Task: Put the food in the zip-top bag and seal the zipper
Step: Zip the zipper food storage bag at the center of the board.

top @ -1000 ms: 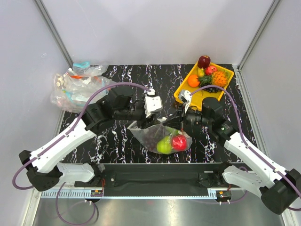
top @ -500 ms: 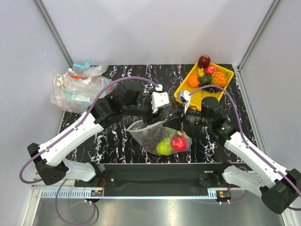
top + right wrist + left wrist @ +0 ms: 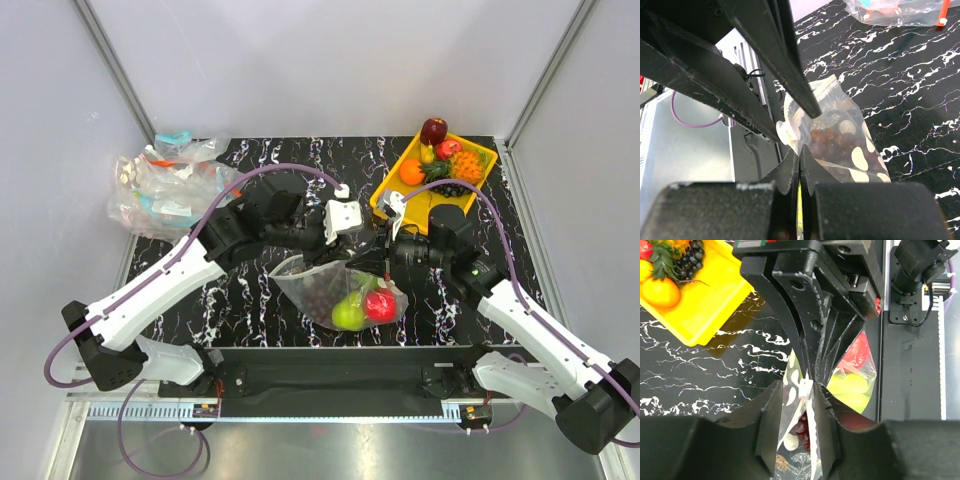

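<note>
The left gripper has slid along the zipper toward the right gripper; only the right one pinches the bag, mouth open, fruit inside, sealing still to be done.

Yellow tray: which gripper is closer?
Right. The right gripper sits just beside the yellow tray, at its near-left corner. The right gripper is lower, pinching the bag edge.

You see: clear crinkled plastic zip-top bag; glossy green apple; glossy yellow plastic tray; polished black marbled table.
</note>
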Available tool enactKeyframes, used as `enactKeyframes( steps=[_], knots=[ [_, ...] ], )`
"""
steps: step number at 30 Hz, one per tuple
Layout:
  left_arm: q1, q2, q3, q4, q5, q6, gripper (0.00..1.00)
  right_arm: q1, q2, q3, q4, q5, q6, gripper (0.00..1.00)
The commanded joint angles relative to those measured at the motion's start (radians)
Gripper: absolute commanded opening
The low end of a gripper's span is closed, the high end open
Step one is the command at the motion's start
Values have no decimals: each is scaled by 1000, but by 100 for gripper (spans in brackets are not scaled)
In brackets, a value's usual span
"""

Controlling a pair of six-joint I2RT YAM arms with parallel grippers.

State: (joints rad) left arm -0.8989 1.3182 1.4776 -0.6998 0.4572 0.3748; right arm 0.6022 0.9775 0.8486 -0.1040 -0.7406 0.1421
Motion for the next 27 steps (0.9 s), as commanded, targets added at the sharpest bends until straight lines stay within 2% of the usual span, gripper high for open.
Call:
enactKeyframes(
  steps=[1,4,10,12,14,19,27],
  knots=[
    [3,6,35,20,43,12,33,8,-22,60,52,12,-9,0],
    [3,12,38,16,51,13,23,10,-23,61,46,14,-10,0],
    [3,16,38,8,54,12,18,10,-30,66,44,14,-12,0],
    [3,19,38,2,57,15,6,10,-34,69,40,20,-13,0],
    [3,18,38,-7,41,15,0,10,-42,72,30,29,-19,0],
    [3,3,9,-9,18,13,0,10,-71,75,20,69,-29,0],
    [3,-4,-2,-46,-31,-11,0,10,-141,82,9,222,-33,0]
  ],
)
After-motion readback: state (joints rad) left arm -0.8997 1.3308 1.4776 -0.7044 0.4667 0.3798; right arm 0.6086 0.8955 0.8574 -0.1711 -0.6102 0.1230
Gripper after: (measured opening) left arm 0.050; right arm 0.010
